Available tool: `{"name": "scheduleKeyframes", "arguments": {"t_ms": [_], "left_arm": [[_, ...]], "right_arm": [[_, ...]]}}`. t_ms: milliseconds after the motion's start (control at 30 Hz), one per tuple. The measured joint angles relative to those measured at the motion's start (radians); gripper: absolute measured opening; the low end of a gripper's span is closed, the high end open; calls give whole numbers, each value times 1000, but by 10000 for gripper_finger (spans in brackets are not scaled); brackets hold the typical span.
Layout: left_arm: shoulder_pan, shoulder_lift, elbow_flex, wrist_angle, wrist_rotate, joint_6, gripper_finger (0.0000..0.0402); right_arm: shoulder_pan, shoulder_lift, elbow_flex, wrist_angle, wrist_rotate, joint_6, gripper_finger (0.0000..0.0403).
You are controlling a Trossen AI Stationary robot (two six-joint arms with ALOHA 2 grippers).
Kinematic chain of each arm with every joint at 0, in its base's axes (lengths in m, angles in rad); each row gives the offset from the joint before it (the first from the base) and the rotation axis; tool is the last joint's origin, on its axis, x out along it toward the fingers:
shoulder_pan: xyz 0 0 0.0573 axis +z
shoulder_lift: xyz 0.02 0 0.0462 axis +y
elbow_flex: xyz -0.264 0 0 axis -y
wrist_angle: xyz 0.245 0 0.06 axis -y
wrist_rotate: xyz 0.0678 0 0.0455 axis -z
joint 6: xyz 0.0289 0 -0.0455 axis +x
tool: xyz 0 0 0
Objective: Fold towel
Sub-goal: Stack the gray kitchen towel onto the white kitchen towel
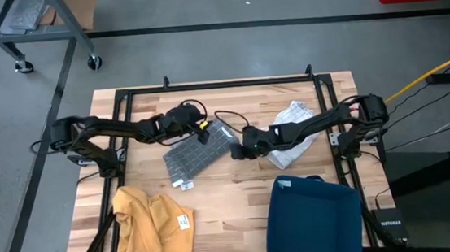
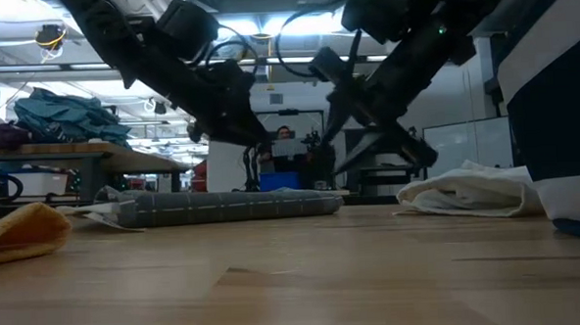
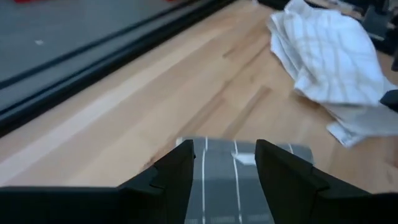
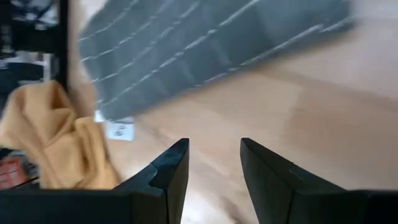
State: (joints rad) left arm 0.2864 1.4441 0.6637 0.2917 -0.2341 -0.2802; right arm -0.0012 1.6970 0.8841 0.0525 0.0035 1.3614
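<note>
Both pincers gape empty over the folded grey checked towel (image 1: 199, 154) — a careless brush could undo its fold.

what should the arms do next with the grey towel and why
Probably lift both arms clear. The grey towel already lies folded flat, and the left gripper and right gripper are both open above it, holding nothing. Next target could be the white towel, lying crumpled beside the right arm.
</note>
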Motion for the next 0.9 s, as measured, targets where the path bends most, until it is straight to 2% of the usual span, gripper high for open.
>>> {"name": "scheduleKeyframes", "arguments": {"t_ms": [167,433,633,900], "left_arm": [[36,-95,0,-201,109,-7,164],[105,-174,0,-499,281,3,164],[133,-164,0,-702,298,27,164],[174,-164,-2,-755,298,55,164]], "right_arm": [[1,53,0,140,-21,1,147],[1,57,0,38,40,54,147],[1,57,0,2,56,152,147],[1,57,0,-10,168,236,147]]}}
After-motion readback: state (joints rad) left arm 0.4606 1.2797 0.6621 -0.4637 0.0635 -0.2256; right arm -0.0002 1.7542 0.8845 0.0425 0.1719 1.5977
